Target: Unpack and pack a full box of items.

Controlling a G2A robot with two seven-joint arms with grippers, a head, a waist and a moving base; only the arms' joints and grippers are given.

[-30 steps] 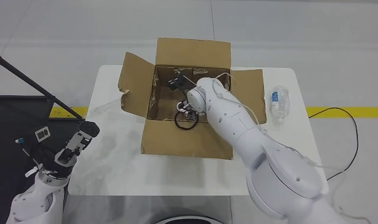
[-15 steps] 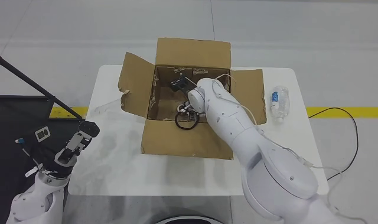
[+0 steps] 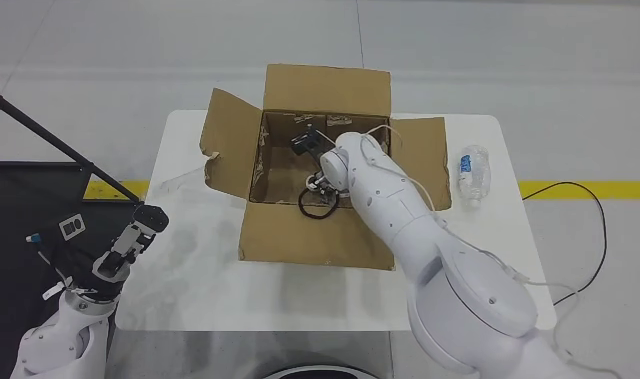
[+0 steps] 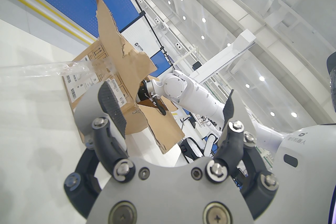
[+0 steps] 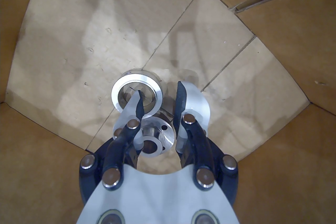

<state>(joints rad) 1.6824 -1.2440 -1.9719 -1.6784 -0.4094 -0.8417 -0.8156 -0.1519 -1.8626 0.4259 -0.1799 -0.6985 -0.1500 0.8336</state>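
An open cardboard box [image 3: 300, 241] stands in the middle of the white table [image 3: 200, 279]. My right gripper [image 5: 159, 88] is low inside it, open, over a shiny metal flanged part [image 5: 155, 139] resting on the box floor [image 5: 78, 38]. One finger [image 5: 137, 107] crosses the mouth of a separate metal ring beside the part; the other finger [image 5: 181, 101] stands just beside the ring, apart from it. In the top view the right arm [image 3: 360, 174] leans into the box. My left gripper [image 3: 150, 217] hangs open and empty off the table's left edge, and the left wrist view faces the box [image 4: 110, 51].
A clear plastic bottle [image 3: 471, 173] lies on the table to the right of the box. The box flaps [image 3: 228, 144] are spread outward on all sides. A black cable loop [image 3: 318, 201] hangs beside the right wrist inside the box. A black stand [image 3: 40, 129] is left of the table.
The right wrist and its cable loop have shifted very slightly inside the box. The left arm has kept still.
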